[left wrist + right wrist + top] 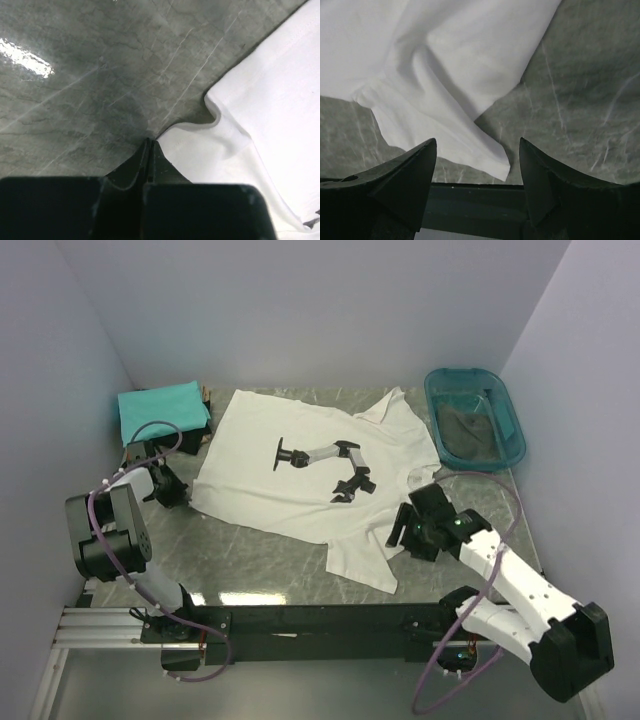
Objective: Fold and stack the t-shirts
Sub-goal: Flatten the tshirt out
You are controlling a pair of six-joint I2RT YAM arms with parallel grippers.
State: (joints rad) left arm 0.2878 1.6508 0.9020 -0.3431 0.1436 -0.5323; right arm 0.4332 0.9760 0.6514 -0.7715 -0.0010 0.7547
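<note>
On the counter [255, 560] the white shirt [300, 490] lies spread at centre, left jaws clenched at its 9 o'clock edge, right jaws released over the 4 o'clock sleeve [465, 135], which they should pinch fully before both lift evenly.

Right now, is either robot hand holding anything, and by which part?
The left gripper is shut on the white t-shirt, seemingly pinching a corner of its edge. The right gripper hangs open, holding nothing.
</note>
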